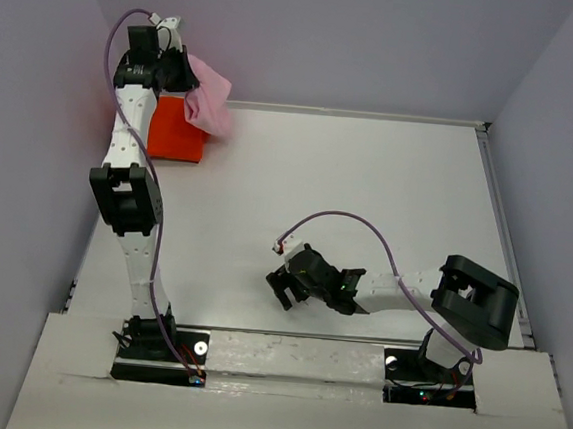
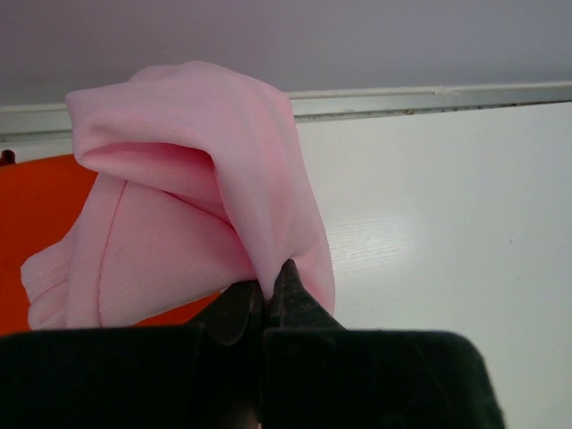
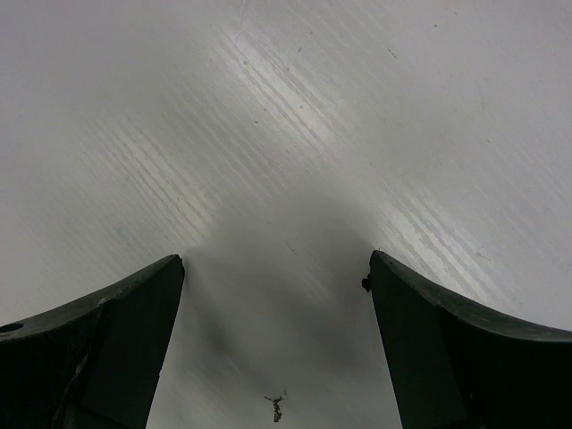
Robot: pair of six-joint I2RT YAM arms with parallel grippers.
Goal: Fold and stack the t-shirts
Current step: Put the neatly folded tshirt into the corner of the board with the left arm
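The left gripper [image 2: 271, 290] is at the far left corner of the table [image 1: 368, 202], its fingers shut tight on a fold of the pink shirt [image 2: 197, 197], which hangs from them in a loose bunch. Below and to its left lies the orange shirt [image 1: 176, 130], folded into a compact block by the far left wall. The pink cloth overlaps only the orange block's far right corner, and I cannot tell whether the two touch. The right gripper [image 3: 277, 344] hovers low over bare table near the middle, its fingers wide apart with nothing between them. The main risk is the pinch: it takes in only a small bit of cloth, so the bundle could slip out or open up when moved. Released where it hangs, the pink shirt would probably land crumpled and half off the orange one, making a poor stack. A drag across could also pull the orange fold askew. No brand, label or writing can be read anywhere.
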